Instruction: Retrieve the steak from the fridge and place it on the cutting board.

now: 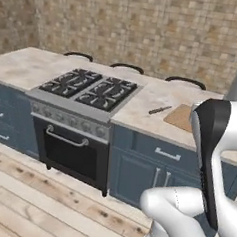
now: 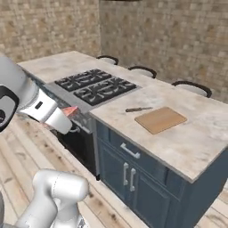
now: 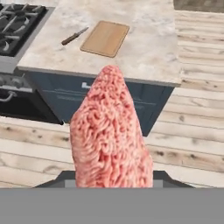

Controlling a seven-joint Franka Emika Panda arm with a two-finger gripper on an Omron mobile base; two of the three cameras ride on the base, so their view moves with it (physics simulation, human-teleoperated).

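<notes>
The steak [image 3: 109,131], a pinkish-red marbled slab, stands up between the jaws of my gripper [image 3: 113,177], which is shut on it; the meat hides the fingertips. In the right base view the gripper [image 2: 67,118] hangs low in front of the stove with a bit of the steak [image 2: 70,110] showing at its end. The cutting board [image 3: 105,38] [image 2: 160,119] [image 1: 180,117] lies flat on the marble counter, well ahead of the gripper and bare. The fridge is out of view.
A dark-handled knife [image 3: 74,36] [image 2: 138,109] lies just left of the board. A gas stove [image 1: 90,88] [image 2: 95,84] with an oven [image 1: 71,147] below is left of that. Blue-grey cabinets [image 2: 129,173] front the counter. Stools [image 2: 142,69] stand behind it.
</notes>
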